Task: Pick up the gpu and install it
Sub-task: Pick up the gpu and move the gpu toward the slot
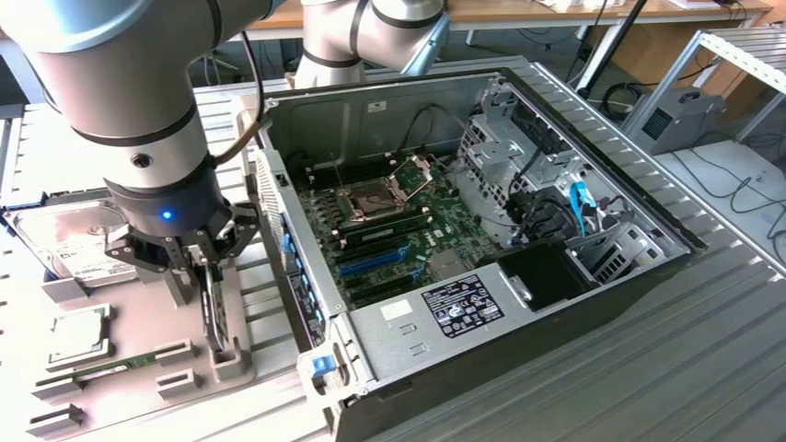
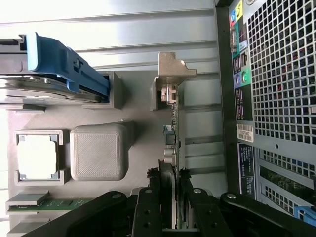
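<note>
Ribbed aluminium tabletop [image 1: 687, 368] carries a grey plastic holder tray [image 1: 236, 370] and, just beside it on the exterior view's right, an open black computer case [image 1: 639, 198] lying on its side with its green motherboard [image 1: 418, 230] exposed. We see the gpu [image 2: 169, 138], a slim flat dark card with a silvery metal bracket at one end, standing on its long edge in a slot of the tray, on the side nearest the case. The arm's tool [image 2: 171, 173] hangs directly above the card, one finger on each broad face. In the wrist view the fingers [image 2: 153, 197] lie against both faces with no gap showing, so we read the tool as clamped on the gpu, which is seated in its slot and not yet lifted. The card's long axis runs along the tray, roughly parallel to the near wall of the case; the grip falls towards one end and the bracket at the other. A silver hard drive [image 1: 86, 249] with a white label rests farther along the tray, on the exterior view's left.
</note>
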You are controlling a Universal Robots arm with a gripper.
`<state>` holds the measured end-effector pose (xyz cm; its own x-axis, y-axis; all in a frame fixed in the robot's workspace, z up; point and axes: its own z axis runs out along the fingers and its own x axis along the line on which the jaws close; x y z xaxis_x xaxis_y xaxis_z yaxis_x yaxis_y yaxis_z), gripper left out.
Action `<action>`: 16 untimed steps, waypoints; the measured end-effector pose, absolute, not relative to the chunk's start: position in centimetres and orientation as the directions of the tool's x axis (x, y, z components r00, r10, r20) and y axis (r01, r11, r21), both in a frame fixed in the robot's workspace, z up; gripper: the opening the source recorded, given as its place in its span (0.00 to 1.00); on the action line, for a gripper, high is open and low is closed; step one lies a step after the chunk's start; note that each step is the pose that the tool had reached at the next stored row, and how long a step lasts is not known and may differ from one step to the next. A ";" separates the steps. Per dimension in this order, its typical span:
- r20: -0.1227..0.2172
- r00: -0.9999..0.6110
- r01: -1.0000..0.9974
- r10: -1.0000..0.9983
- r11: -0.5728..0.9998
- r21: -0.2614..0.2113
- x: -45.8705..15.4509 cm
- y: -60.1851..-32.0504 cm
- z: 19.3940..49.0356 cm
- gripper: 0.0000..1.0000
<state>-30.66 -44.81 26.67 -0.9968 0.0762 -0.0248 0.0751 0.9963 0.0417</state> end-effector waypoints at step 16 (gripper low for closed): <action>-0.025 -0.997 0.075 0.076 0.996 0.042 -30.7 -44.8 27.0 0.26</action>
<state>-30.66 -44.76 27.04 -0.9968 0.0761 -0.0248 0.0751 0.9963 0.0417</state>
